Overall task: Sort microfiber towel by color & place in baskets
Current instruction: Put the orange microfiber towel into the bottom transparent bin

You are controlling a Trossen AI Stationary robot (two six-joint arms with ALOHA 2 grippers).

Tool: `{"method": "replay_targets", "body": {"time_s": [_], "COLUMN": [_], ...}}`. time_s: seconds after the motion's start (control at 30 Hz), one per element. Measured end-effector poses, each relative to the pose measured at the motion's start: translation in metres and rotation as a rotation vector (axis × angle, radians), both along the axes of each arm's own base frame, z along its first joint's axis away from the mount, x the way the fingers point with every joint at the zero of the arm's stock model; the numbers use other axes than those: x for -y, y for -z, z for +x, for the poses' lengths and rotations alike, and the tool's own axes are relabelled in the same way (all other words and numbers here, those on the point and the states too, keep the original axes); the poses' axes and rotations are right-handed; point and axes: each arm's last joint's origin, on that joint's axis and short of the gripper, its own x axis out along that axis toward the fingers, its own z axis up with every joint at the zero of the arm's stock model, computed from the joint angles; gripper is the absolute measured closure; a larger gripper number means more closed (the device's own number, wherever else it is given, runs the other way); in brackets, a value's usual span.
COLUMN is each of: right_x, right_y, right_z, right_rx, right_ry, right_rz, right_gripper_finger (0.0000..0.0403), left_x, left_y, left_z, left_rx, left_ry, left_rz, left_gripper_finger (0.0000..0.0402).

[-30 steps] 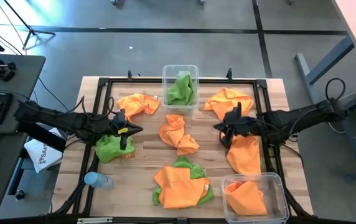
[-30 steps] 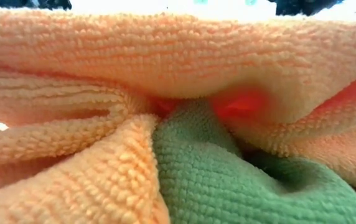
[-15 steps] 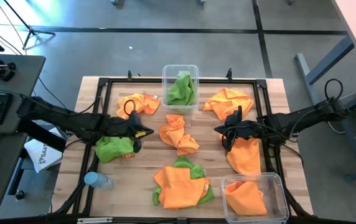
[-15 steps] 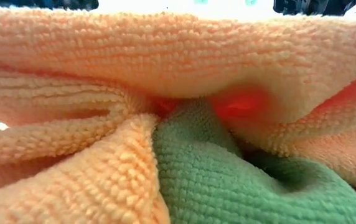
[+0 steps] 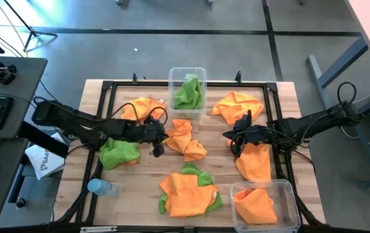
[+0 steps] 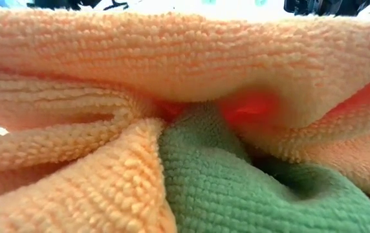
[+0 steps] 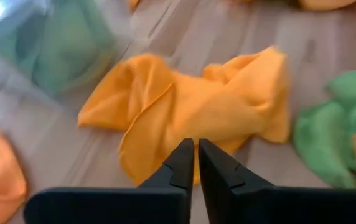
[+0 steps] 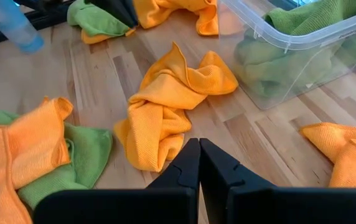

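Swinging away from the lime green towel (image 5: 117,154) at the table's left side, where hovering half a second ago, and now reaching toward the middle: left gripper (image 5: 157,144), fingers pressed together and carrying nothing, tips just short of the crumpled centre orange towel (image 5: 185,139). Seen from the left wrist, pointing straight at that cloth (image 7: 209,112) with no fabric between the fingers (image 7: 182,163). Means a change of target, probably: green left lying on the wood, orange lined up as the next pick, though needs opening first before any grasp.

Holding the same spot as before on the right side: right gripper (image 5: 235,139), also closed and empty, poised beside the flat orange towel (image 5: 255,162) near the right rail.

Sorted so far: green cloth in the far basket (image 5: 171,84) at the back edge, orange cloth in the near basket (image 5: 290,189) at the front right corner. Left loose on the table: 2 more orange bunches at the back, either side of the far basket, plus a mixed orange-and-green heap (image 5: 188,191) at the front, pressed up against the low camera and blocking it. Well short of finished, by this count.
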Motion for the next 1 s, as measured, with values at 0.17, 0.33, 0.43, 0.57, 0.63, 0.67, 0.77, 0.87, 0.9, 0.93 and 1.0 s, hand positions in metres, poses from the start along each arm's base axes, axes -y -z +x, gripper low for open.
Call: {"method": "replay_targets", "body": {"time_s": [0.17,0.33,0.43,0.57,0.63,0.67,0.77,0.87,0.9,0.93,1.0], "right_x": [0.0,0.0,0.0,0.0,0.0,0.0,0.0,0.0,0.0,0.0,0.0], "right_y": [0.0,0.0,0.0,0.0,0.0,0.0,0.0,0.0,0.0,0.0,0.0], "right_z": [0.0,0.0,0.0,0.0,0.0,0.0,0.0,0.0,0.0,0.0,0.0], "right_rx": [-0.001,-0.002,-0.002,-0.002,-0.003,-0.003,-0.003,-0.003,-0.003,-0.003,-0.002], "right_ry": [-0.001,-0.001,0.0,-0.001,-0.002,-0.002,-0.002,-0.002,-0.002,-0.001,0.001], "right_rz": [-0.001,-0.001,-0.001,-0.001,-0.003,-0.003,-0.003,-0.004,-0.003,-0.002,-0.001], "right_gripper_finger": [0.0402,0.0402,0.0402,0.0402,0.0402,0.0402,0.0402,0.0402,0.0402,0.0402,0.0402], "left_x": [-0.017,-0.032,-0.039,-0.043,-0.042,-0.042,-0.041,-0.041,-0.041,-0.04,-0.04], "left_y": [0.017,0.031,0.04,0.052,0.058,0.061,0.066,0.069,0.069,0.069,0.068], "left_z": [0.008,0.013,0.015,0.02,0.022,0.024,0.029,0.033,0.033,0.034,0.034], "left_rx": [-0.049,-0.093,-0.123,-0.148,-0.166,-0.167,-0.157,-0.144,-0.141,-0.137,-0.13], "left_ry": [-0.103,-0.173,-0.204,-0.195,-0.16,-0.143,-0.094,-0.067,-0.065,-0.064,-0.063], "left_rz": [-0.03,-0.038,-0.045,-0.073,-0.091,-0.101,-0.107,-0.088,-0.087,-0.087,-0.085], "left_gripper_finger": [0.0343,0.0313,0.0308,0.0307,0.0307,0.0307,0.0307,0.0311,0.0317,0.0326,0.0355]}}
